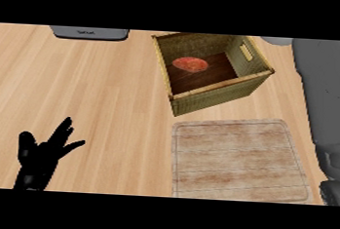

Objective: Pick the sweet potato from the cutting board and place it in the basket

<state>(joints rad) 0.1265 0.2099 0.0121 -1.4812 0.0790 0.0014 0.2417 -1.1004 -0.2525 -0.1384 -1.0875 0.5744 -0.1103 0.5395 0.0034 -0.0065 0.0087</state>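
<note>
The orange-red sweet potato (pixel 190 64) lies on the dark floor of the woven basket (pixel 216 96), which stands at the back, right of centre. In front of the basket lies the pale wooden cutting board (pixel 235 159) with nothing on it. My left hand (pixel 39 156) shows at the lower left, open with fingers spread, resting far from both. My right forearm (pixel 324 90) runs down the right edge beside the basket and board. A dark part of the right hand (pixel 334 193) shows at the lower right corner, and its fingers are hidden.
A grey flat object (pixel 89 32) sits at the counter's back edge, left of the basket. Light wooden counter (pixel 95 93) spreads between my left hand and the basket.
</note>
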